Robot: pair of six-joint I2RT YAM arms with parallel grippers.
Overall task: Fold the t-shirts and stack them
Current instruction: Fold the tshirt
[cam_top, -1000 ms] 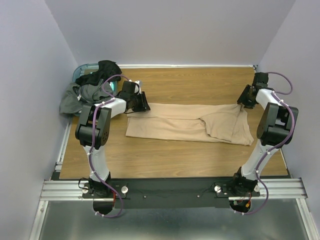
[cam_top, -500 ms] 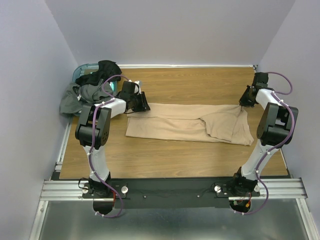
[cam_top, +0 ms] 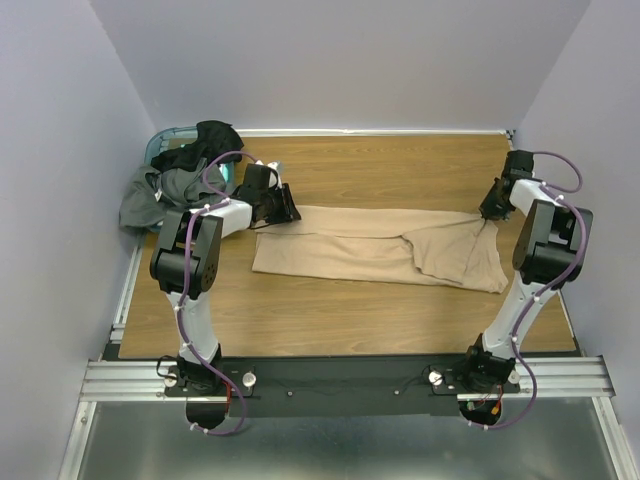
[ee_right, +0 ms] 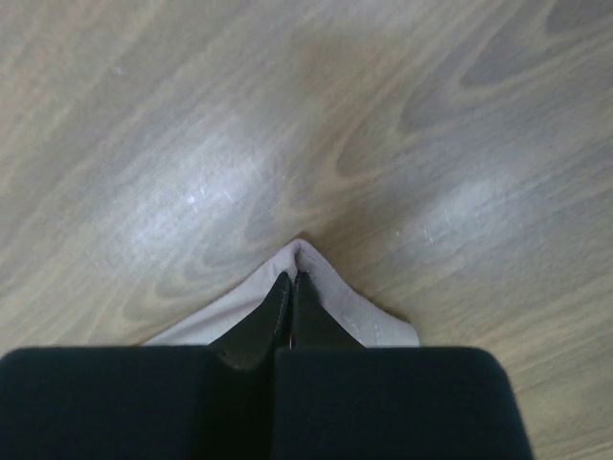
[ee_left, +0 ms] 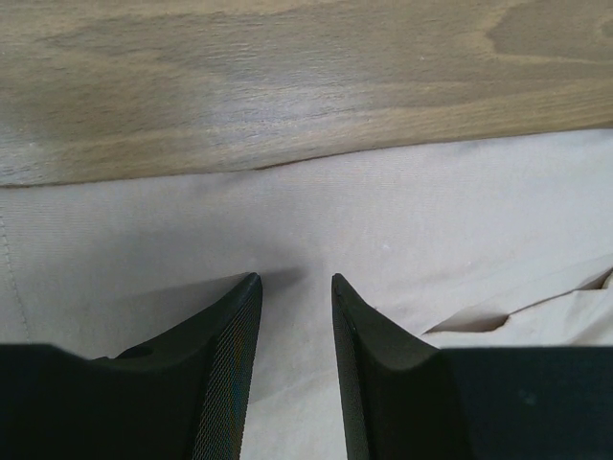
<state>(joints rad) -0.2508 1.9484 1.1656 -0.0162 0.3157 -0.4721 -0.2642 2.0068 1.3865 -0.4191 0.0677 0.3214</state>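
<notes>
Slippage threatens: the right jaws pinch only a corner tip of the tan t-shirt (cam_top: 340, 255) by the right edge of the bench (cam_top: 400, 165). With the left jaws narrowly apart, holding nothing, pulling could skew it.

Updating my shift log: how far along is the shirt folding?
Early. Done: the tan t-shirt lies on the table, seemingly folded into a long band. In hand: the right hand is shut on one corner; the left hand sits open over the opposite end. Left: finishing that fold, then the dark t-shirts heaped at the basket. No stack yet.
</notes>
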